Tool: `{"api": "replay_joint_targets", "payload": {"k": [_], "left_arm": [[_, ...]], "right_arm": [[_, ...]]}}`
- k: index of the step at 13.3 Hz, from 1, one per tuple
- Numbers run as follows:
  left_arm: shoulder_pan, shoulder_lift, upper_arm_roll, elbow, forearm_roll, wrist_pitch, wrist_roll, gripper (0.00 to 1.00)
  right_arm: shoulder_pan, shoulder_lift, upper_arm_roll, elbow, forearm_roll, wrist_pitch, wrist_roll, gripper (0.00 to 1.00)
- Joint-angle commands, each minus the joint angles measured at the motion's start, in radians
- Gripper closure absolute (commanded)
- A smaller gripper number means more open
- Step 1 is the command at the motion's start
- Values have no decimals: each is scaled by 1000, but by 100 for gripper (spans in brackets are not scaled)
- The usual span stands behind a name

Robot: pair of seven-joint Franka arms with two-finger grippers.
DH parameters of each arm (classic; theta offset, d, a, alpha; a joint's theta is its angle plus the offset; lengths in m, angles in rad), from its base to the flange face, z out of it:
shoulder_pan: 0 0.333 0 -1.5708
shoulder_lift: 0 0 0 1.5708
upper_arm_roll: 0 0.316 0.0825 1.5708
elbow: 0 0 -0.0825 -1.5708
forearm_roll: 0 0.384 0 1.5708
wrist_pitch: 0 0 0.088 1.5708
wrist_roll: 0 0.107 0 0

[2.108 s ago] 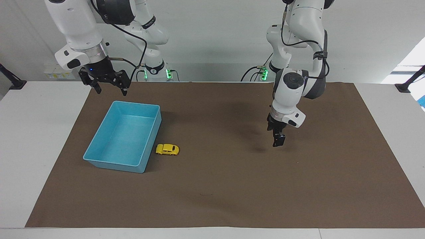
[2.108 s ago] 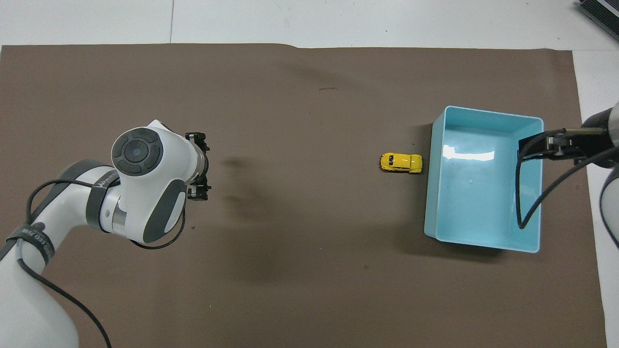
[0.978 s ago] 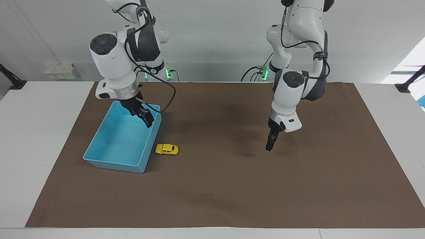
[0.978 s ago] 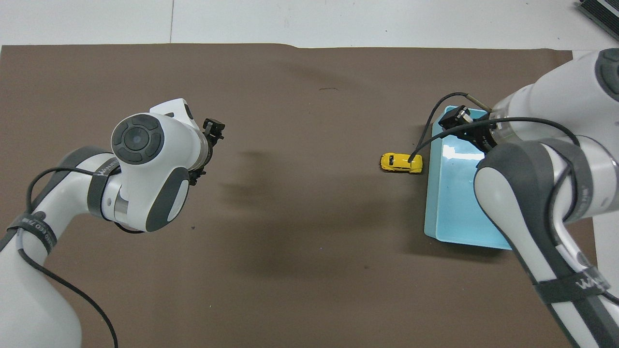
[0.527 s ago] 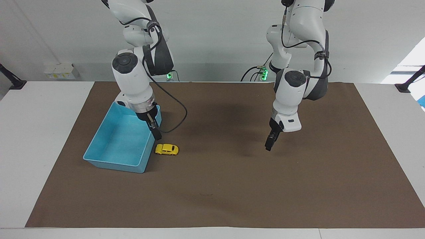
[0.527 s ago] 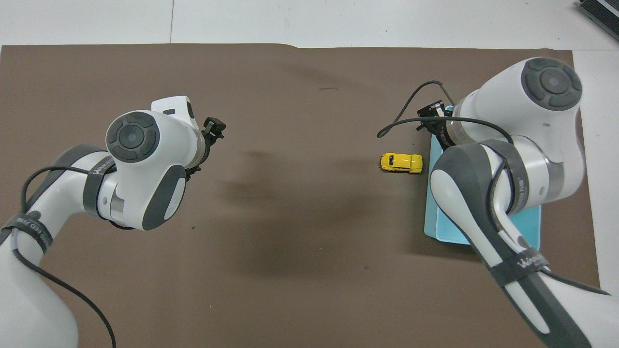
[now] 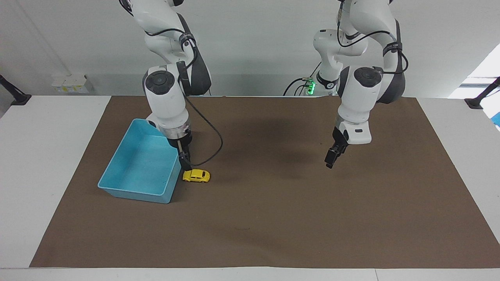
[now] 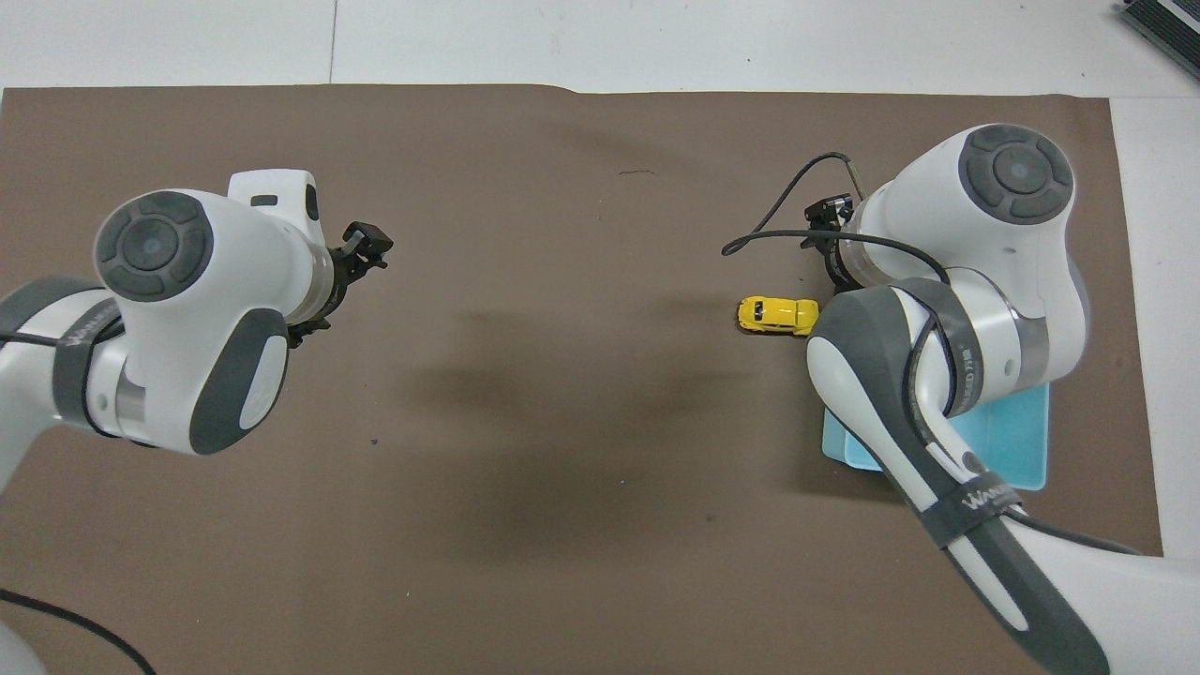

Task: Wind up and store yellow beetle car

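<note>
The yellow beetle car (image 7: 196,176) stands on the brown mat beside the long wall of the blue bin (image 7: 133,171), on the side toward the left arm's end; it also shows in the overhead view (image 8: 778,315). My right gripper (image 7: 186,159) hangs well above the bin's wall and the end of the car that is next to the bin, and is seen edge-on. In the overhead view the right arm hides only part of it. My left gripper (image 7: 331,158) is open and empty, raised over the bare mat toward the left arm's end (image 8: 336,284).
The blue bin holds nothing that I can see; in the overhead view only its corner nearest the robots (image 8: 1022,459) shows past the right arm. A black cable (image 7: 213,144) loops from the right wrist beside the car. The brown mat (image 7: 273,218) covers the table.
My right arm has swung from beside the bin across it and come down over the car's end next to the bin. My left gripper has drawn back a little toward its own end. The car has not moved.
</note>
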Motion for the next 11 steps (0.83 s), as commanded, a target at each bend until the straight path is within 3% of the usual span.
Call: {"api": "replay_joint_targets", "payload": {"k": [1, 6, 11], "left_arm": [[35, -78, -9, -8, 2, -128, 150, 0], [74, -119, -5, -5, -2, -185, 343, 0], [106, -128, -2, 47, -5, -312, 624, 0]], "right_arm": [[3, 15, 6, -30, -26, 53, 150, 0], [30, 83, 6, -39, -150, 58, 305, 0], [54, 126, 6, -140, -293, 226, 405, 0]]}}
